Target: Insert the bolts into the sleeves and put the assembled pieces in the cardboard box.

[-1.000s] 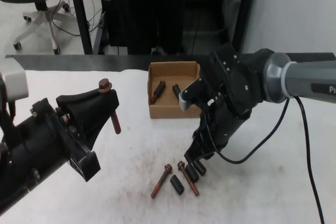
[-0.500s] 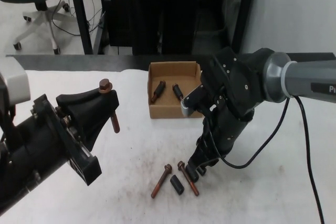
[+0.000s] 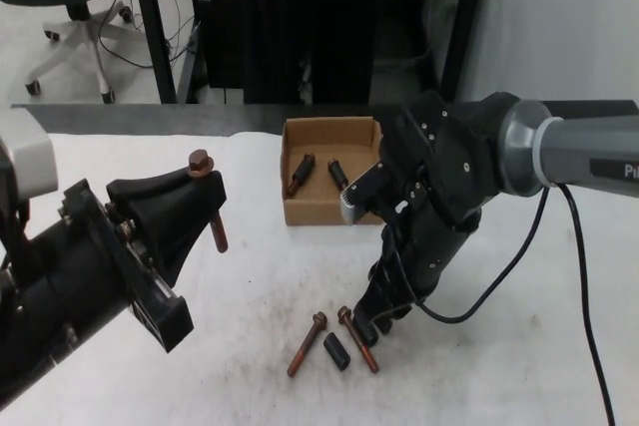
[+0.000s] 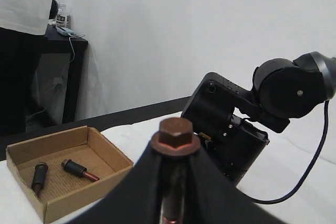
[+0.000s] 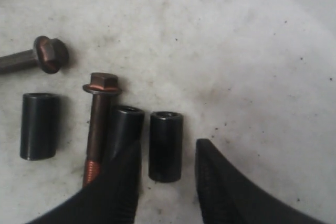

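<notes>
Left gripper [image 4: 174,182] is clamping a rusty bolt [image 4: 175,136] upright, head up, over the left part of the bench [image 3: 519,346] (white cover, stained brown towards the front edge). Right gripper [image 5: 168,153] is hanging low near the front edge, fingers narrowly apart, straddling a black sleeve [image 5: 166,129] lying on the cover. Cardboard box [image 3: 329,211] is sitting mid-bench at the far edge, carrying two assembled pieces [image 3: 301,174]. An office chair [image 3: 70,7] is standing beyond the far left corner.
</notes>
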`<state>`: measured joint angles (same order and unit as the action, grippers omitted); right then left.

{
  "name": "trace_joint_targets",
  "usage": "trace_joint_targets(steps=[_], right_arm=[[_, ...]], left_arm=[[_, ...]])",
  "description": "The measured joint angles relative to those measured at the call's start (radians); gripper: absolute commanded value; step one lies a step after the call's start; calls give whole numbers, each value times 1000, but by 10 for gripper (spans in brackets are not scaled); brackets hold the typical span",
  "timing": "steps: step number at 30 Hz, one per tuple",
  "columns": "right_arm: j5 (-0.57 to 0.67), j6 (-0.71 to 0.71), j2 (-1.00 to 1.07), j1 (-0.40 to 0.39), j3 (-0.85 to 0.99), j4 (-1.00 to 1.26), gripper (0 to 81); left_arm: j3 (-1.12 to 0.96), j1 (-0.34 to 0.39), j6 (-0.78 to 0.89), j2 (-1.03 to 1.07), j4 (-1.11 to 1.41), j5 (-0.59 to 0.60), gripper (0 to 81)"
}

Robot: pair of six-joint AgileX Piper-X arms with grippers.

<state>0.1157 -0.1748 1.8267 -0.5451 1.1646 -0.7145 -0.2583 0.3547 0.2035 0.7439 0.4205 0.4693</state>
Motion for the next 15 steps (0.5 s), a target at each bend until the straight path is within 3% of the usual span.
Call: trace_joint_targets(steps=[15], right_arm=[[-12, -36, 7, -10, 0, 0, 329]], left_arm=[[0, -2, 0, 0, -4, -11, 1]])
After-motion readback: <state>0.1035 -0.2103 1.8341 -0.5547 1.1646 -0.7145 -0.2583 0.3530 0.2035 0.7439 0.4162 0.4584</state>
